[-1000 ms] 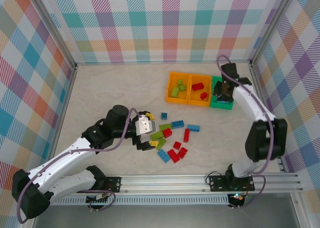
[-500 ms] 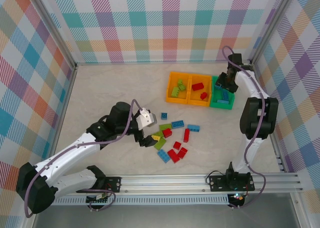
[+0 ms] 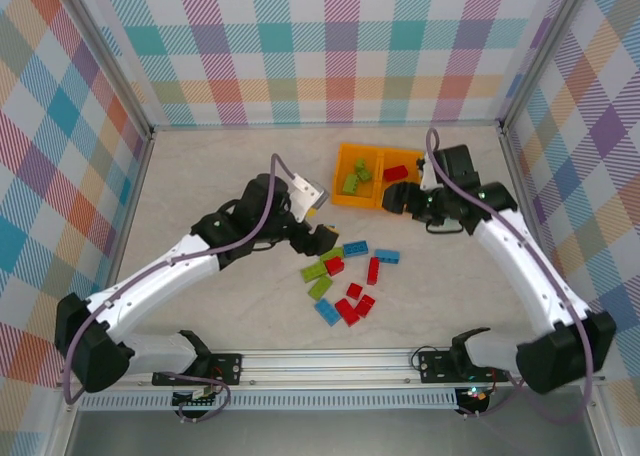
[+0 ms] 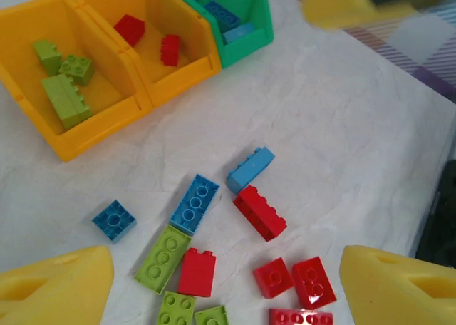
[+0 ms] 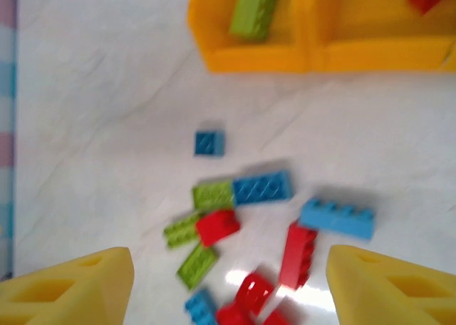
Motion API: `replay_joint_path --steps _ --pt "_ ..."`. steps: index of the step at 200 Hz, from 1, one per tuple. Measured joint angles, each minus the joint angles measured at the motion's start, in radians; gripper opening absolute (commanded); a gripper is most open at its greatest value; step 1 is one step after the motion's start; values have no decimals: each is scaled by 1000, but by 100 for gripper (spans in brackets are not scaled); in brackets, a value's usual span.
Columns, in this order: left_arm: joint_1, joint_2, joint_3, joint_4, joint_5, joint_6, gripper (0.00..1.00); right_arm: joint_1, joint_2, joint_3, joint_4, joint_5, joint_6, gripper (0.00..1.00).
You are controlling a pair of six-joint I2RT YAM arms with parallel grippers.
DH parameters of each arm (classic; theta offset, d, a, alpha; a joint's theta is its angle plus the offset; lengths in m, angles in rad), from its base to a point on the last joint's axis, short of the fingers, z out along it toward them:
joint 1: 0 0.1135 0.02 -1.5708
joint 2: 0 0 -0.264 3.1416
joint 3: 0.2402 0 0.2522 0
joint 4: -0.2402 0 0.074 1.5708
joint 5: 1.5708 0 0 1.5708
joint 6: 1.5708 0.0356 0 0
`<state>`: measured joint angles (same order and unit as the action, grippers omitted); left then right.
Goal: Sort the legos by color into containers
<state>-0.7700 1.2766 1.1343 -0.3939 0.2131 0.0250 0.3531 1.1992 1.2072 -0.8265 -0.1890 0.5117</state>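
Loose legos [image 3: 345, 281] in red, blue and lime green lie mid-table. They also appear in the left wrist view as legos [image 4: 214, 246] and blurred in the right wrist view as legos [image 5: 249, 225]. The containers sit behind them: an orange bin [image 4: 43, 118] with green bricks, an orange bin [image 4: 178, 79] with red bricks, and a green bin [image 4: 260, 33] with blue bricks. My left gripper [image 3: 315, 238] [image 4: 226, 289] hovers open above the pile's far left side, holding nothing. My right gripper [image 3: 400, 198] [image 5: 231, 286] is open and empty, above the orange bins' front edge, looking down at the pile.
Checkered walls [image 3: 300, 46] close the table on three sides. Bare tabletop [image 3: 210, 176] stretches left of the bins. The right arm [image 3: 520, 246] crosses over the green bin's spot. A metal rail [image 3: 400, 361] runs along the near edge.
The left arm swung up and right over the pile, its jaws narrowing slightly. The right gripper left the green bin, moved left toward the orange bins and opened.
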Motion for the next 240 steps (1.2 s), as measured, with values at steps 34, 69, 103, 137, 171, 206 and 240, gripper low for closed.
replay_joint_path --steps 34,69,103,137,171,206,240 --pt "-134 139 59 -18 -129 -204 75 8 -143 -129 -89 44 78 95" --pt "-247 343 79 -23 -203 -399 62 3 -261 -180 -156 124 122 98" --pt "-281 522 156 -32 -247 -505 61 1 -338 -214 -186 156 166 99" --pt "-309 634 237 -28 -280 -542 60 1 -385 -244 -205 167 185 100" --pt "-314 747 306 -26 -283 -534 44 1 -396 -263 -207 171 188 100" --pt "-314 811 340 -27 -286 -536 19 1 -398 -264 -208 174 187 100" --pt "-314 801 334 -22 -277 -531 14 1 -398 -264 -212 174 187 100"
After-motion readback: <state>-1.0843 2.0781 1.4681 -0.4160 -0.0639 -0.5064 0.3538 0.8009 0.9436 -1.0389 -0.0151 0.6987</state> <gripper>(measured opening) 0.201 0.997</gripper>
